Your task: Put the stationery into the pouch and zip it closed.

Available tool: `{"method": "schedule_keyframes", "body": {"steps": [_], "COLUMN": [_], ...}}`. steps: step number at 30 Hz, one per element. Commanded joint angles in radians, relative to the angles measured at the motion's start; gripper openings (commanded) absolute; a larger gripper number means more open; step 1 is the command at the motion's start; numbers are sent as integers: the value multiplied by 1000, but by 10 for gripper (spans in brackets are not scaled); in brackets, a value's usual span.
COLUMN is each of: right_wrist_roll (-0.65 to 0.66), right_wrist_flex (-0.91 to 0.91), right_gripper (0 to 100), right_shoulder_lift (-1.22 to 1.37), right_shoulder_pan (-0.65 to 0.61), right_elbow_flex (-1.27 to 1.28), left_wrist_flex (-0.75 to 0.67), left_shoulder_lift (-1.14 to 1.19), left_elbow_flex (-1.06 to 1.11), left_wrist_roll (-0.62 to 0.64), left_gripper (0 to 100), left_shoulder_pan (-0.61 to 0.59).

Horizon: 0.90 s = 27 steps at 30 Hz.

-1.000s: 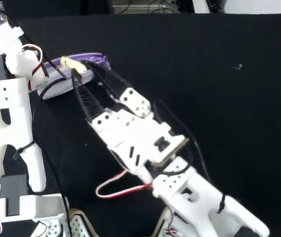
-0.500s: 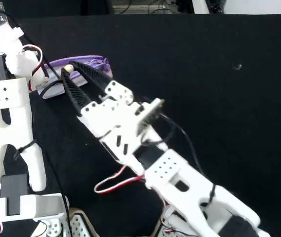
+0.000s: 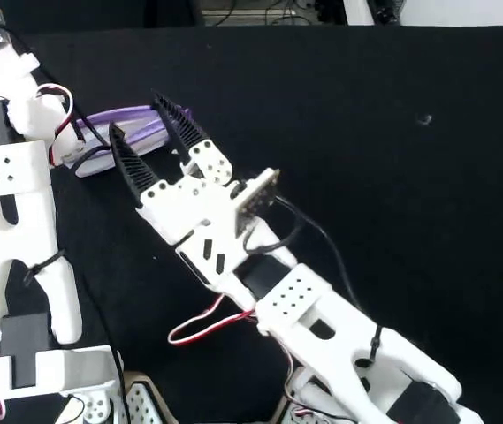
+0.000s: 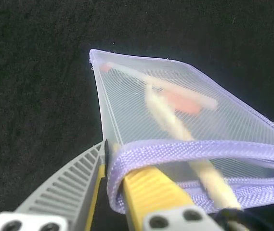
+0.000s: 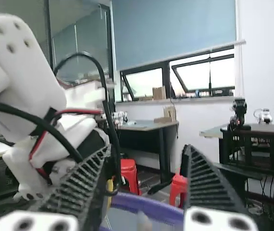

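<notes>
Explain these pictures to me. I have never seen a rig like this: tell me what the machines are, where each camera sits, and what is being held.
These are two small white robots, a left arm and a right arm, at a black table. The high view looks down from a fixed camera. The other two pictures come from cameras on the arms' wrists. The see-through pouch has a purple zip edge, and stationery shows through its side: pale sticks and something orange. The left hand is shut on the pouch's rim. The right hand is open, with its black fingers on either side of the purple edge, gripping nothing.
</notes>
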Motion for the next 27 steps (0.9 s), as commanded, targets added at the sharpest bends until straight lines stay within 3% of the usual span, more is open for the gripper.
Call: {"method": "schedule_keyframes", "body": {"steps": [1, 4, 9, 19, 27], "right_wrist_roll": [-9, 3, 133, 199, 362], "right_wrist_flex": [64, 78, 187, 1030, 1568], "right_gripper": [213, 211, 208, 208, 208], "right_shoulder_lift": [-28, -39, -170, -529, -585], "right_shoulder_pan": [0, 6, 35, 57, 74], "right_elbow_flex": [-91, -105, -116, -309, -251], "left_wrist_flex": [-18, -18, -18, -61, -61], "left_shoulder_lift": [-15, -15, -15, -15, -15], "left_elbow_flex": [-7, -7, -15, -7, -5], "left_wrist_roll": [8, 8, 8, 3, 2], "left_gripper": [30, 30, 30, 30, 30], "left_shoulder_pan": [-12, -13, -36, -179, -205]}}
